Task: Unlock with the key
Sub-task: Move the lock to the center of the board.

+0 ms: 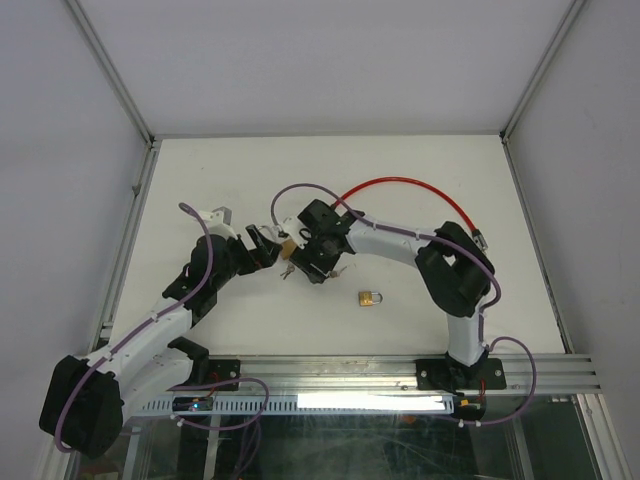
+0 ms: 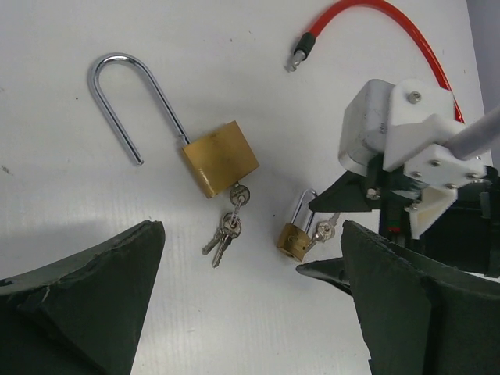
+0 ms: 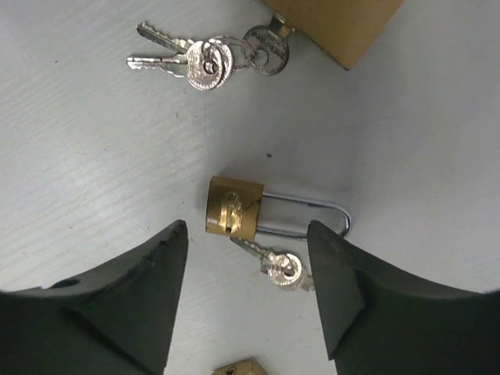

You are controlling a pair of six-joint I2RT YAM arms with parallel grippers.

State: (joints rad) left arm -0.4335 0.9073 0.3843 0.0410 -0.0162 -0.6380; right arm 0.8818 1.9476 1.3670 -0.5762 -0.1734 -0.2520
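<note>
1. Here, the right gripper (image 3: 246, 229) hangs over the small padlock (image 3: 233, 205) with its jaws spread and empty. The lock lies between the fingertips, and its key (image 3: 277, 263) rests close against one finger.
2. The left gripper (image 2: 251, 226) also has its jaws wide and empty, with the large padlock (image 2: 221, 158) ahead of them.
3. The best move is probably to pinch the key's head flat, keep the blade in line with the keyway, and turn it gently.
4. No brand or lettering is legible.

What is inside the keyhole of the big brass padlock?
A key sits in the big brass padlock. Only its head shows, with two more keys on its ring. Its blade is hidden inside the lock body.
</note>
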